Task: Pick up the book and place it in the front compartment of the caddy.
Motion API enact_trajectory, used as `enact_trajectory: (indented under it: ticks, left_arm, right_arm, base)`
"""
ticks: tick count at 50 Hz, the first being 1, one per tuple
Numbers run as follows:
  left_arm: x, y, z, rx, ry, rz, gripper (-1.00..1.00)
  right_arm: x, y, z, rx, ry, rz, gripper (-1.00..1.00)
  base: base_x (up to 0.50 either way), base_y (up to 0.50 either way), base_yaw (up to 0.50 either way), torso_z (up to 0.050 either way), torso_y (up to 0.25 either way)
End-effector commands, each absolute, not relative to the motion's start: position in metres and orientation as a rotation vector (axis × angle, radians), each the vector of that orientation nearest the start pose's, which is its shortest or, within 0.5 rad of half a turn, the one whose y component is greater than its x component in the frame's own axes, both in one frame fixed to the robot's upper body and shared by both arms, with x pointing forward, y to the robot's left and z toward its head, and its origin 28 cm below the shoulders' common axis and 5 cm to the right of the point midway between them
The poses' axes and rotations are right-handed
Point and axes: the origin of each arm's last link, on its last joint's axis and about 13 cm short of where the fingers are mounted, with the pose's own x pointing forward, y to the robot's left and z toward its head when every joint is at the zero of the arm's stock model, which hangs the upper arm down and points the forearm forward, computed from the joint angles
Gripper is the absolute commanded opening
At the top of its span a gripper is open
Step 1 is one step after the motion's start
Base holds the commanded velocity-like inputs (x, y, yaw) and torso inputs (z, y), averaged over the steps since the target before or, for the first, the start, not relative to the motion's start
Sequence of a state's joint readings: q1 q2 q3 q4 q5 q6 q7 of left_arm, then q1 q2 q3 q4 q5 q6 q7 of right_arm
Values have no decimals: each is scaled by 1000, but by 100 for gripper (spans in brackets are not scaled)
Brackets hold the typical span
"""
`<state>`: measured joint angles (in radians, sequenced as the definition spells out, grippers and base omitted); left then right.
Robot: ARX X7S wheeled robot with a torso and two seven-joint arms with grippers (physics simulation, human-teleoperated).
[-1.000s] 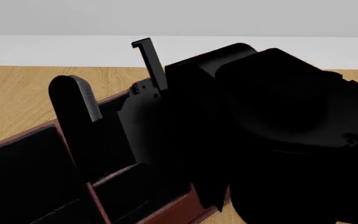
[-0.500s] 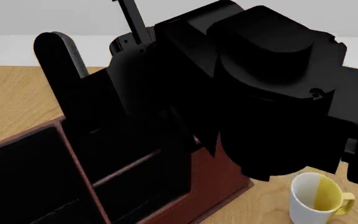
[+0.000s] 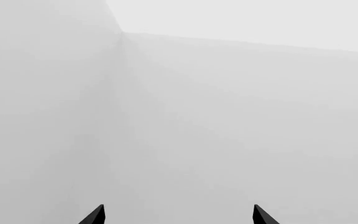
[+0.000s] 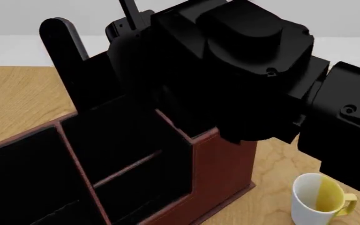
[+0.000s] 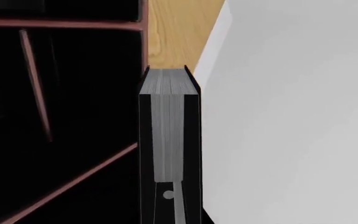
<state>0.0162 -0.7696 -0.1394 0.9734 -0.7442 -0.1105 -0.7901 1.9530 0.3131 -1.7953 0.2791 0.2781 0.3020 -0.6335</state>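
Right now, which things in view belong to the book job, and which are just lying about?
In the job:
book, held in the right gripper's fingers
caddy, dark red, black inside
right gripper

Lying about:
white-and-yellow mug, on the table beside the caddy

The head view looks forward and down from close behind the right arm [image 4: 249, 79], which fills much of the frame above the caddy [image 4: 217, 173] and desk [image 4: 17, 98]. The right wrist view looks along the book [image 5: 168, 140], very near, and shares the caddy [image 5: 73, 182] with the head view. The left wrist view faces only blank grey surfaces.
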Motion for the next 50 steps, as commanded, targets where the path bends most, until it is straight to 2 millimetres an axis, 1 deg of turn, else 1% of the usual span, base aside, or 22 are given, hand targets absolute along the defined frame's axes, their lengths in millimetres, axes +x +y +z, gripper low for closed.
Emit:
enact_trajectory:
  ticks: [1, 15, 27, 39, 50]
  left_arm:
    - [147, 261, 221, -149, -656, 198, 100]
    - [146, 262, 221, -151, -656, 199, 100]
    - [145, 264, 221, -154, -661, 206, 100]
    - [144, 265, 221, -157, -667, 210, 100]
    - [143, 264, 222, -158, -671, 209, 100]
  right_arm:
    - [380, -30, 372, -1795, -121, 886, -100]
    - [384, -19, 364, -1782, -170, 939, -100]
    - [388, -15, 354, -1768, -168, 973, -100]
    - [393, -19, 341, -1775, -113, 979, -100]
    - [393, -21, 331, -1773, -67, 992, -100]
  base:
    - [0, 0, 0, 0, 0]
    - [0, 0, 0, 0, 1]
    - [0, 0, 0, 0, 2]
    - [0, 0, 0, 0, 1]
    - [0, 0, 0, 0, 1]
